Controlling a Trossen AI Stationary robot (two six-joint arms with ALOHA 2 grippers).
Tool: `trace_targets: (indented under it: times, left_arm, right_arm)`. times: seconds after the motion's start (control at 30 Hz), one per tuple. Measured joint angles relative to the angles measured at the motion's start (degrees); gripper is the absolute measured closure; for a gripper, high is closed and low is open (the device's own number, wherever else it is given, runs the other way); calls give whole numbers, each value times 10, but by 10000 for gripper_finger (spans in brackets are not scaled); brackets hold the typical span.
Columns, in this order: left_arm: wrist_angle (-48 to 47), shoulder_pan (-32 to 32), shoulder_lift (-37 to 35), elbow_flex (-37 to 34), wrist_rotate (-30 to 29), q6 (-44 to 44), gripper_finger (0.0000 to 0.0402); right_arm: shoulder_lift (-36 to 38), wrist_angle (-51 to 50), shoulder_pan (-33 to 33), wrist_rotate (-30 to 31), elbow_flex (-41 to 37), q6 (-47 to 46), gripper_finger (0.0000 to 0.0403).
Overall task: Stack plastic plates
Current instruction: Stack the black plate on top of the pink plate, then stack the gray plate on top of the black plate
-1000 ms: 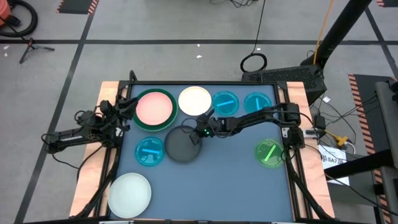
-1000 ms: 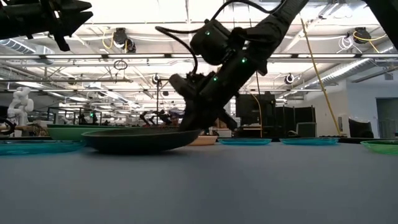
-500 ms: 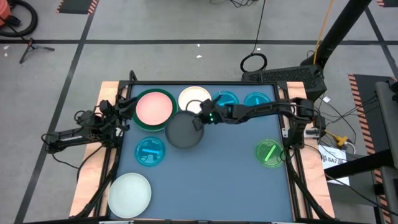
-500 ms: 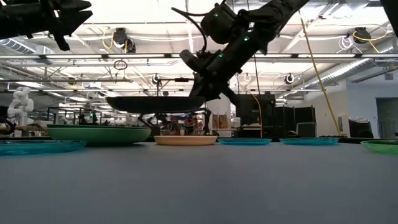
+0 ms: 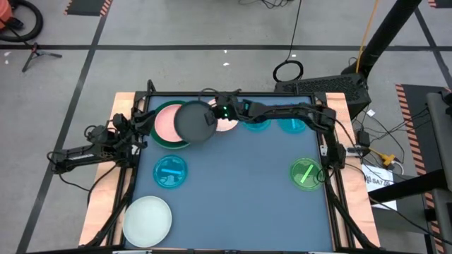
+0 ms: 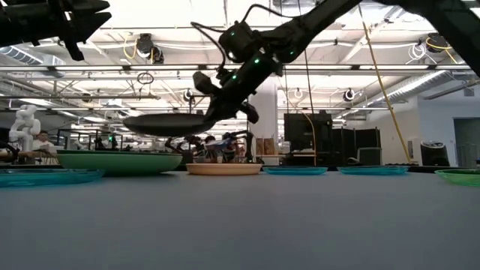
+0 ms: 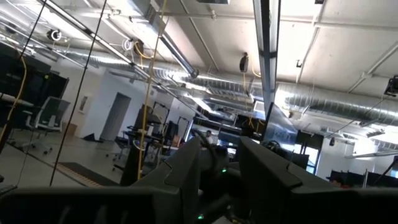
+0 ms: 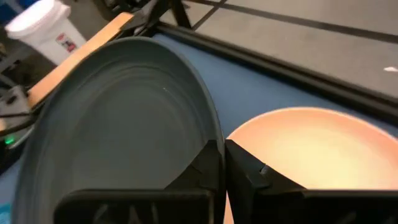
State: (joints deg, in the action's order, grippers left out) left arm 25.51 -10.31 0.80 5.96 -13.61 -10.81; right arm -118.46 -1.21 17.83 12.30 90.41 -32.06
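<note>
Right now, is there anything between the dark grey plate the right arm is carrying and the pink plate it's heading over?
Nothing visible does. The right gripper holds the dark grey plate by its rim, in the air above the pink plate, which lies in the dark green plate. The low view shows only open air under the carried plate.

Right claw [image 5: 214, 120] holds dark grey plate [image 5: 194, 121] above pink plate [image 5: 167, 122]

Right arm stretched across the table's far side, right gripper [image 5: 212, 118] raised, fingers clamped. Left arm folded off the left edge, left gripper [image 5: 136, 135] aloft.
</note>
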Motion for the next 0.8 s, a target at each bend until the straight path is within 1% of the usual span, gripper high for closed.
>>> trace_targets:
  times: [0.1, 0.23, 0.37, 0.8]
  left_arm:
    - [0, 0, 0, 0, 0, 0, 286]
    - [0, 0, 0, 0, 0, 1, 286]
    - [0, 0, 0, 0, 0, 1, 286]
    - [0, 0, 0, 0, 0, 2, 286]
  right_arm:
    - [-28, 1, 4, -1, 33, 0, 382]
    - [-60, 0, 5, -3, 66, 2, 375]
    - [-75, 1, 4, -4, 86, 0, 366]
    - [-79, 5, 4, -4, 93, 2, 272]
